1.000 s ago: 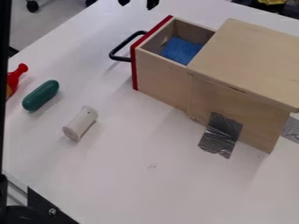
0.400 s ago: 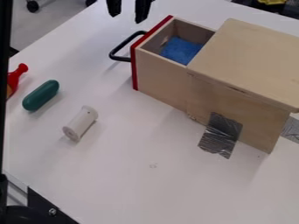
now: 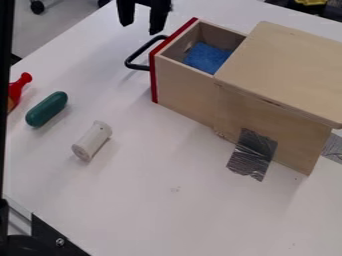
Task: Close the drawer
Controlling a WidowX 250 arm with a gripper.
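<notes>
At the top edge, left of centre, my black gripper (image 3: 140,27) hangs open, its two fingers pointing down with a gap between them. The wooden drawer (image 3: 184,92) stands pulled out to the left from its wooden box (image 3: 287,70). A red front panel (image 3: 154,75) with a black handle (image 3: 137,55) faces left, and a blue item (image 3: 208,57) lies inside the drawer. The gripper appears above and behind the handle, apart from it.
Left of the drawer, a white cylinder (image 3: 91,141), a green capsule-shaped object (image 3: 47,109) and a red object (image 3: 19,86) lie on the white table (image 3: 167,215). Silver tape (image 3: 252,154) holds the box's front side to the table.
The gripper has come down further into the view from the top edge and shifted slightly left late on. The drawer and the table objects have stayed put.
</notes>
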